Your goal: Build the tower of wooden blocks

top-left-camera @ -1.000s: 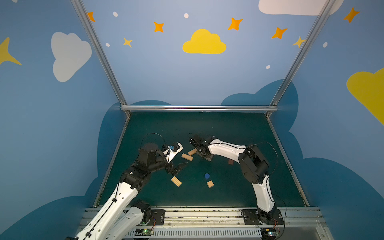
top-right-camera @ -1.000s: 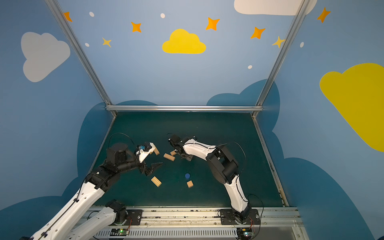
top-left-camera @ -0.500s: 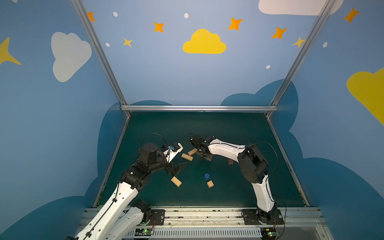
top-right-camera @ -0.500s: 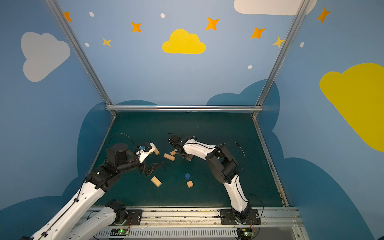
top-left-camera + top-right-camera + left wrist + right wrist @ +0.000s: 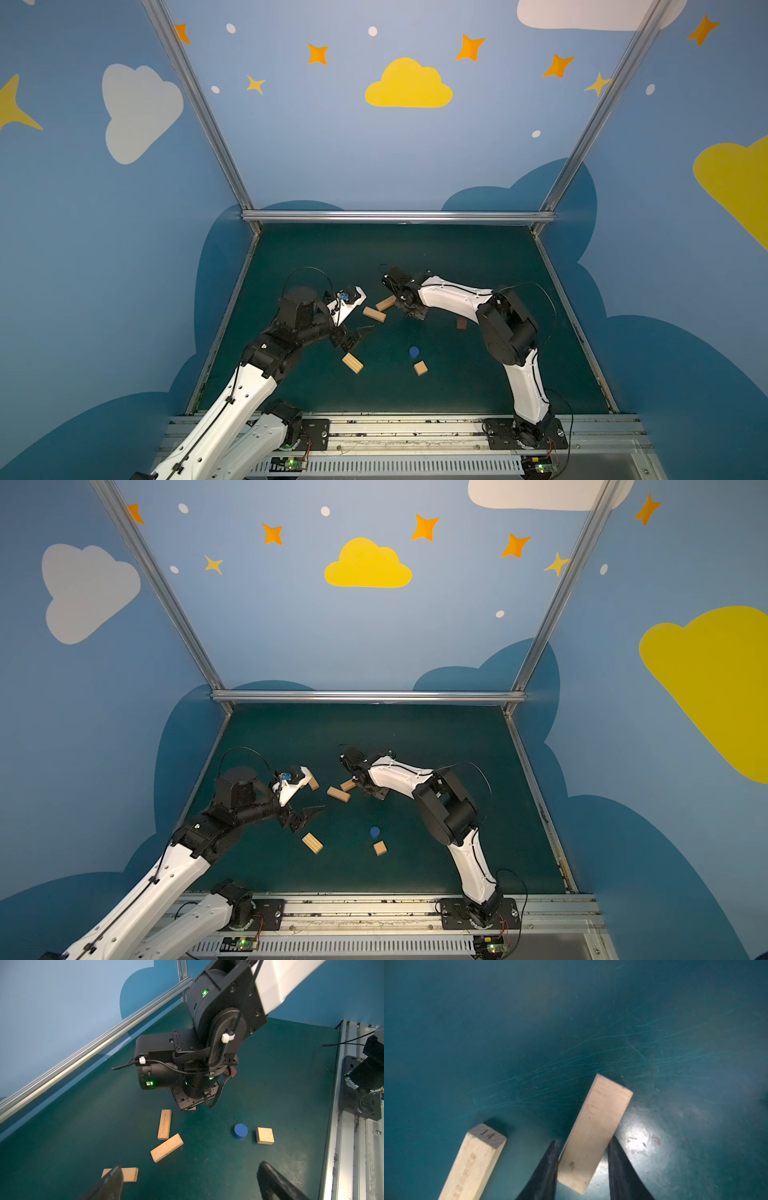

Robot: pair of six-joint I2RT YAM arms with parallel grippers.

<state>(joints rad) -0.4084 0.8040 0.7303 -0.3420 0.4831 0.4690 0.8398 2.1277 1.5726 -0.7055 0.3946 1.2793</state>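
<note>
The left gripper [image 5: 356,336] hangs wide open and empty over the green mat [image 5: 478,257], above a loose bar [image 5: 352,363]. To the right, two more bars [image 5: 374,313], a blue disc [image 5: 414,351] and a tan cube [image 5: 420,368] lie single, none stacked. Only the right wrist view shows the right gripper [image 5: 583,1139] closed on a flat bar [image 5: 596,1122]; in both top views its wrist covers this. The brown cube [image 5: 461,323], lower right of centre, shows in a top view.

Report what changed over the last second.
A slight move of the right gripper to the right in both top views. The right gripper stays low at the wooden bar, jaws against its long sides; the left gripper stays open above the table; tan cube and blue round piece lie unmoved.
</note>
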